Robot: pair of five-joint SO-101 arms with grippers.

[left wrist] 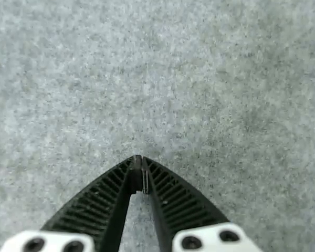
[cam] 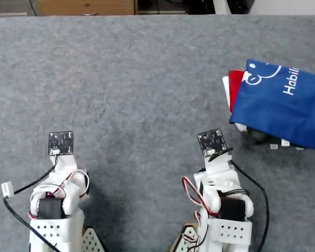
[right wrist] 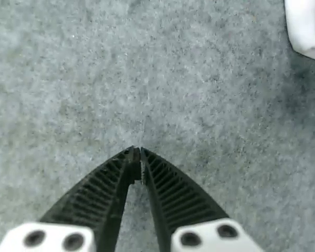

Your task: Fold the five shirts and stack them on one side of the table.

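Both arms sit at near edge of grey tabletop [cam: 136, 79], approx side by side; left end effector [left wrist: 138, 173] & right end effector [right wrist: 137, 164] each clenched tip to tip on nothing, pointing at the felt. Farther off on right arm's side, folded shirts lie stacked at tabletop's right edge: blue shirt [cam: 283, 105] on top, w/ red shirt [cam: 235, 86] & white shirt [cam: 227, 92] peeking out beneath

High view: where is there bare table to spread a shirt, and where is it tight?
Bare felt table runs from the left edge to the shirt stack, beyond both arms. Also free between the left arm and right arm. Crowded at the right edge, around the stack.
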